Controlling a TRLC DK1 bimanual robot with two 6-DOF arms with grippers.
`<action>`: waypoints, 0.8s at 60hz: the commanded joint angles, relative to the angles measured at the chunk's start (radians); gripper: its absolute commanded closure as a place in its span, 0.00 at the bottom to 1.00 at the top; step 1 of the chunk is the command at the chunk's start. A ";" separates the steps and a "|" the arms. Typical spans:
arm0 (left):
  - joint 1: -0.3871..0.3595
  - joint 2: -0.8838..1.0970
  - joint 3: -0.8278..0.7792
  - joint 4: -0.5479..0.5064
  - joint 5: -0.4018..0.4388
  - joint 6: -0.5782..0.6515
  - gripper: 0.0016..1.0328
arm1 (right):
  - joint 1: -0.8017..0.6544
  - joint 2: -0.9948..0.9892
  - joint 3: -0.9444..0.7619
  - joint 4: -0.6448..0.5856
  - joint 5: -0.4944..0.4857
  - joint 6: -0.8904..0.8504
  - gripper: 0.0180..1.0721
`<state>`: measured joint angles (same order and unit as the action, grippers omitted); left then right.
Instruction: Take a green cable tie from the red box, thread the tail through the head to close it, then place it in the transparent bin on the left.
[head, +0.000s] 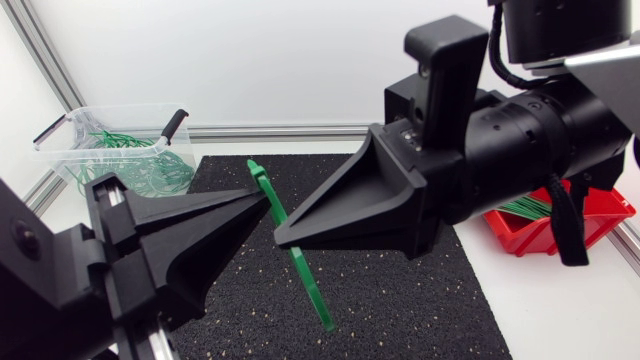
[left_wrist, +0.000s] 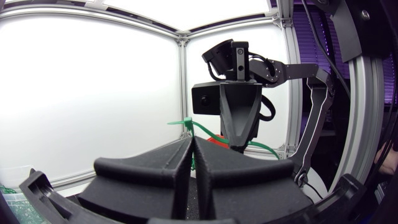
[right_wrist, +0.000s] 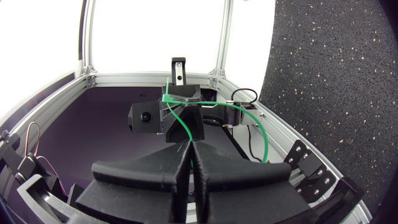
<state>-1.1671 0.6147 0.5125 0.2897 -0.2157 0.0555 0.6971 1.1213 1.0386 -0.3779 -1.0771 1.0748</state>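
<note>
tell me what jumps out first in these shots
Two black hands meet tip to tip above the speckled black mat: the left hand and the right hand both pinch one green cable tie, which slants down between them. At the far left, the transparent bin holds looped green ties. The red box sits at the right, partly hidden by the right arm.

Tie (head: 306, 275) between left gripper (head: 262, 206), right gripper (head: 283, 237)

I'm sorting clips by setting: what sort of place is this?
Likely a lab robot workcell: aluminium frame with white panels around the table, a black mat, and a red box and transparent bin holding green cable ties.
</note>
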 joint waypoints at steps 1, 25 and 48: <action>-0.016 -0.012 -0.026 0.014 0.006 0.027 0.96 | -0.013 0.031 0.006 0.002 0.014 0.039 0.95; -0.026 -0.029 -0.057 -0.007 0.001 0.041 0.96 | -0.011 0.043 0.060 0.005 0.019 0.054 0.95; -0.042 -0.032 -0.068 -0.007 -0.001 0.043 0.96 | -0.019 0.086 0.069 0.022 0.026 0.062 0.95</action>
<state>-1.1881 0.5953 0.4644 0.2810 -0.2352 0.0765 0.6971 1.1755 1.0904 -0.3752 -1.0763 1.1046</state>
